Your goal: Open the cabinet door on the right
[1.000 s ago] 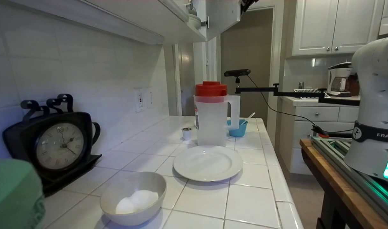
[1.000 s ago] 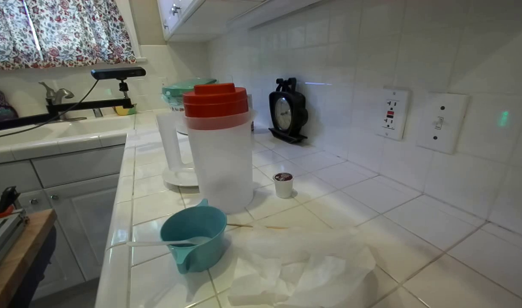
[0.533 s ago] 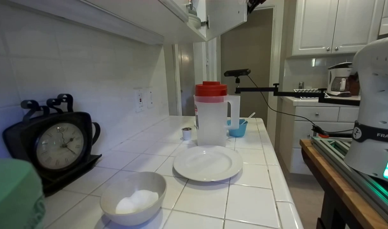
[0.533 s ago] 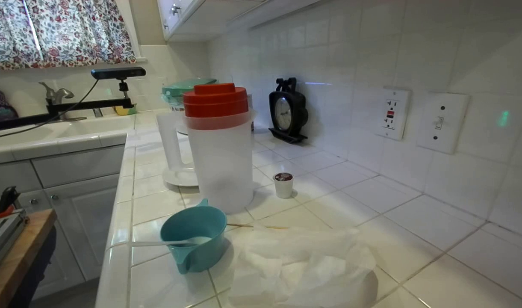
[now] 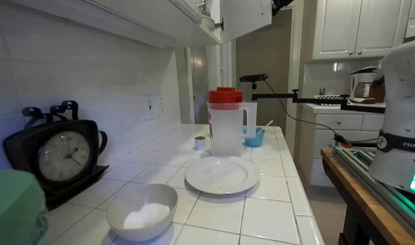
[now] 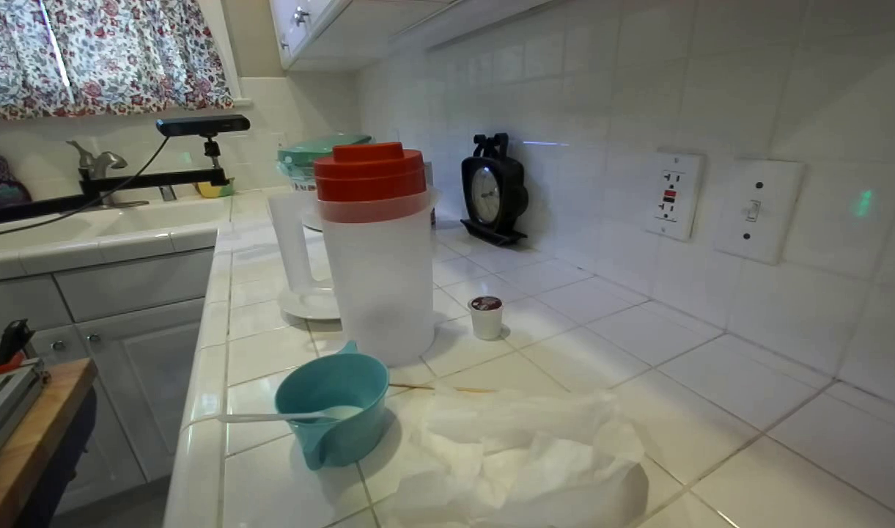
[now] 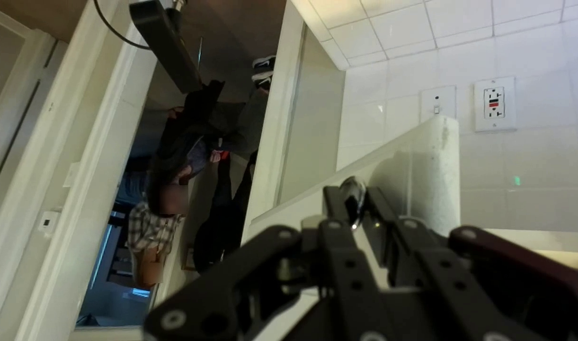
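Observation:
The white cabinet door (image 5: 244,18) hangs partly open from the wall cabinet at the top of an exterior view, seen from below with its hinge showing. It also shows edge-on in the wrist view (image 7: 426,166). Its small shiny metal handle (image 7: 353,184) sits between my fingertips in the wrist view. My gripper (image 7: 356,201) is closed around this handle, with a finger on each side. In an exterior view only a dark part of my gripper (image 5: 281,4) shows at the top edge, at the door's outer side; the fingertips are hidden there.
Below on the tiled counter stand a pitcher with a red lid (image 5: 226,122), a white plate (image 5: 222,175), a bowl (image 5: 142,212), a black clock (image 5: 63,154) and a blue cup (image 6: 333,407). A camera on a black arm (image 5: 302,98) reaches across beside the counter.
The cabinet door has swung further open, its free edge moving right in an exterior view. My gripper has moved right along with it.

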Motion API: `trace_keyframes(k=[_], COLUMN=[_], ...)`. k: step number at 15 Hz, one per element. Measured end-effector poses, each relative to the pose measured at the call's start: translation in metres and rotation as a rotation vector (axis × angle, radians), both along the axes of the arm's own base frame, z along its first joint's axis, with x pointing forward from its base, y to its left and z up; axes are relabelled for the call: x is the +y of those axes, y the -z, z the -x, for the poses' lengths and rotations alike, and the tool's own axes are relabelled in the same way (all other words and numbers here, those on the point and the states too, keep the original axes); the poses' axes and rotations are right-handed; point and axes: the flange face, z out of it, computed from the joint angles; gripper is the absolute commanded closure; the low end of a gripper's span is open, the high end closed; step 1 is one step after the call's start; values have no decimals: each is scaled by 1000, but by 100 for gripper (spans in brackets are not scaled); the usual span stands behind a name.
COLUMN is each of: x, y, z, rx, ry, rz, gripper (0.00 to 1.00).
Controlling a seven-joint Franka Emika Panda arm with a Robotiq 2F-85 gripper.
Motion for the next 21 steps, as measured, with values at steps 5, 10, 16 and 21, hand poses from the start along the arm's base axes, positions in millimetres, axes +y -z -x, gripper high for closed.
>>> trace_keyframes(k=[5,10,16,21], x=[-14,-27,-46,-65], y=[-2,-4,-4,-3], z=[10,19,36,53], rx=[23,49,53,40], ry=[-54,-112,-139,-123], rz=[-4,7,0,-24], gripper=[96,96,96,96])
